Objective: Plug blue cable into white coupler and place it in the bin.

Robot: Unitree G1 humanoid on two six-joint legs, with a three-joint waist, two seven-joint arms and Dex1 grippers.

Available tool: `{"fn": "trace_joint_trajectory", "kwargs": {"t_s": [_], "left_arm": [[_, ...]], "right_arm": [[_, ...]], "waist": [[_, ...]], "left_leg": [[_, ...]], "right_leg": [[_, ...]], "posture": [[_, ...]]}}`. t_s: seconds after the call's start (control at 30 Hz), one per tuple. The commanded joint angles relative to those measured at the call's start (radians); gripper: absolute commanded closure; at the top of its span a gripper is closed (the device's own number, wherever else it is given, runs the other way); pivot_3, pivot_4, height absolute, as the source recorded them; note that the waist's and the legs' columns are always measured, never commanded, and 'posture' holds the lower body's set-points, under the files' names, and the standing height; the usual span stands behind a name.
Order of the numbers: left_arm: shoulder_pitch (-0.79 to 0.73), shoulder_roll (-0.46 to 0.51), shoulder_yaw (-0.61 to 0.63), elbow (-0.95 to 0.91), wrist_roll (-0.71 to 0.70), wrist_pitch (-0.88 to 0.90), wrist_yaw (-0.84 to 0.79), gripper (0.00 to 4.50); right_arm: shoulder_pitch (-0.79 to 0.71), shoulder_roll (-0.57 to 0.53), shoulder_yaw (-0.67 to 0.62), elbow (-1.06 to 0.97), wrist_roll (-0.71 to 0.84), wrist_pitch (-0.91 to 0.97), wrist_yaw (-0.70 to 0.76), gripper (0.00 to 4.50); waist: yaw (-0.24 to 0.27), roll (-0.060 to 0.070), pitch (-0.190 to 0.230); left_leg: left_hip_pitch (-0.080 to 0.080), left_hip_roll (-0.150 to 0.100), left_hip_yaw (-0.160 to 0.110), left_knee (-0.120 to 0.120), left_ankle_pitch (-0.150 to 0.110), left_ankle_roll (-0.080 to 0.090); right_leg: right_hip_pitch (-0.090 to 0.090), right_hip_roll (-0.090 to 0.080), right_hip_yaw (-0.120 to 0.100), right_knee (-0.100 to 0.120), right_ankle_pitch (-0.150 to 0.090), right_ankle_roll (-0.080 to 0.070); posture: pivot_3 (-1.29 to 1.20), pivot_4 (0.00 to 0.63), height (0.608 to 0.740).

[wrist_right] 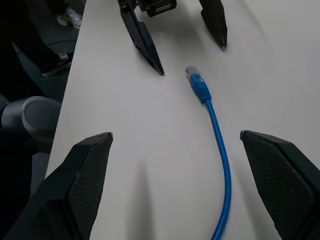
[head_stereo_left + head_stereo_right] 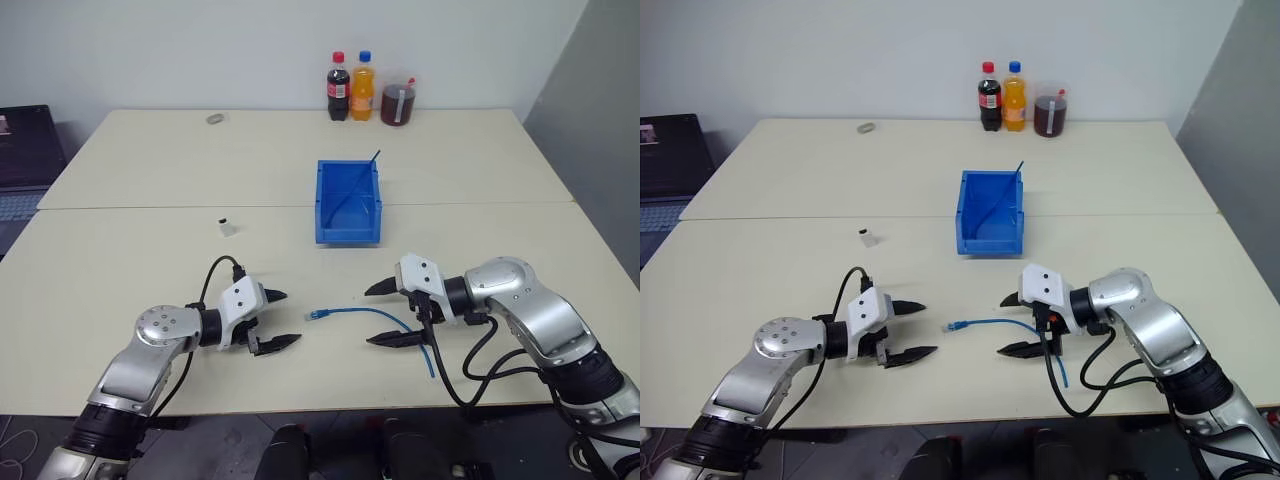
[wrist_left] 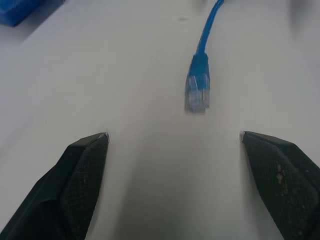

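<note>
Between open hands, blue cable [image 2: 365, 314] loose

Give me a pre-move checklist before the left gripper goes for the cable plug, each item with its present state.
1. Left gripper open: ok.
2. Right gripper open, nothing held: ok.
3. Blue cable flat on the table, plug end between the two grippers: ok.
4. Plug lined up ahead of the left gripper's fingers: ok.
5. White coupler standing free on the table, apart from the cable: ok; not yet plugged.
6. Bin ready to receive: cannot tell; a thin blue strand leans inside it.
</note>
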Motion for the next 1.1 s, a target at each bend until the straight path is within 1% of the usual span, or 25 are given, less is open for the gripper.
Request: {"fn": "trace_joint_trajectory", "kwargs": {"t_s": [0.03,0.23,0.3,0.33,0.5,0.6,0.67,0.73,0.87,0.9,0.97,1.1], "left_arm": [[-0.044,-0.026,-0.052,0.049,0.051,-0.034,-0.006,0.00],[-0.102,-0.060,-0.091,0.131,0.076,-0.054,-0.032,0.00],[-0.112,-0.067,-0.107,0.147,0.085,-0.061,-0.044,0.36],[-0.115,-0.068,-0.112,0.152,0.088,-0.066,-0.046,0.46],[-0.099,-0.050,-0.135,0.139,0.094,-0.069,-0.090,1.51],[-0.089,-0.044,-0.139,0.129,0.094,-0.058,-0.096,2.03],[-0.084,-0.042,-0.140,0.123,0.095,-0.057,-0.098,2.49],[-0.076,-0.043,-0.142,0.119,0.095,-0.049,-0.100,2.83],[-0.054,-0.042,-0.124,0.109,0.088,-0.037,-0.084,3.68],[-0.049,-0.042,-0.115,0.105,0.083,-0.033,-0.077,3.99],[-0.042,-0.047,-0.094,0.095,0.066,-0.021,-0.065,4.23],[-0.039,-0.058,-0.052,0.062,0.021,0.011,-0.049,4.23]], "right_arm": [[0.056,-0.013,-0.068,-0.121,0.049,0.070,-0.072,0.15],[0.133,-0.037,-0.119,-0.199,0.084,0.120,-0.141,0.15],[0.142,-0.042,-0.128,-0.210,0.091,0.128,-0.161,0.10],[0.145,-0.043,-0.131,-0.215,0.094,0.131,-0.169,0.10],[0.151,-0.048,-0.140,-0.228,0.104,0.139,-0.198,0.10],[0.151,-0.048,-0.146,-0.232,0.110,0.139,-0.214,0.10],[0.152,-0.047,-0.150,-0.233,0.119,0.139,-0.224,0.10],[0.153,-0.039,-0.158,-0.229,0.129,0.136,-0.235,0.10],[0.167,-0.016,-0.185,-0.225,0.153,0.131,-0.267,0.10],[0.171,-0.012,-0.192,-0.225,0.158,0.130,-0.274,0.10],[0.184,-0.006,-0.203,-0.225,0.170,0.127,-0.283,0.10],[0.221,0.000,-0.221,-0.234,0.190,0.100,-0.287,0.10]], "waist": [[0.001,0.000,0.000],[0.001,0.000,-0.001],[0.001,0.000,-0.001],[0.002,0.001,-0.001],[0.002,0.000,-0.002],[0.001,0.000,-0.002],[0.001,0.000,-0.002],[0.001,0.000,-0.002],[0.001,0.000,-0.003],[0.001,0.000,-0.003],[0.001,0.000,-0.003],[-0.001,0.000,-0.003]], "left_leg": [[0.000,0.000,0.000,0.001,0.000,0.000],[0.001,-0.001,0.000,0.001,0.000,0.000],[0.002,-0.001,0.001,0.001,0.000,0.000],[0.002,-0.001,0.001,0.001,0.000,0.000],[0.002,-0.001,0.001,0.001,0.000,0.000],[0.002,-0.001,0.001,0.001,0.000,0.000],[0.002,-0.001,0.001,0.001,0.000,0.000],[0.002,-0.001,0.001,0.001,0.000,0.000],[0.004,-0.001,0.001,0.001,0.000,0.000],[0.004,-0.001,0.001,0.001,0.000,0.000],[0.005,-0.001,0.001,0.001,0.000,0.000],[0.005,0.000,0.001,0.001,0.000,0.001]], "right_leg": [[0.000,0.000,0.000,0.000,0.000,0.000],[0.001,0.000,0.000,0.000,0.000,0.001],[0.001,0.000,0.001,0.000,0.000,0.002],[0.002,0.000,0.001,0.000,0.000,0.002],[0.002,0.000,0.001,0.000,0.000,0.002],[0.002,0.000,0.001,0.000,0.000,0.002],[0.002,0.000,0.001,0.000,0.000,0.002],[0.002,0.000,0.001,0.000,0.000,0.002],[0.004,0.000,0.002,0.000,0.000,0.002],[0.004,0.000,0.001,0.000,0.000,0.003],[0.004,0.000,0.001,0.000,0.000,0.003],[0.004,0.000,0.002,0.000,0.000,0.003]], "posture": [[0.00,0.150,0.740],[0.00,0.150,0.740],[0.00,0.150,0.740],[0.00,0.150,0.740],[0.00,0.150,0.740],[0.00,0.150,0.740],[0.00,0.150,0.740],[0.00,0.150,0.740],[0.00,0.150,0.740],[0.00,0.150,0.740],[0.00,0.150,0.740],[0.00,0.150,0.740]]}}
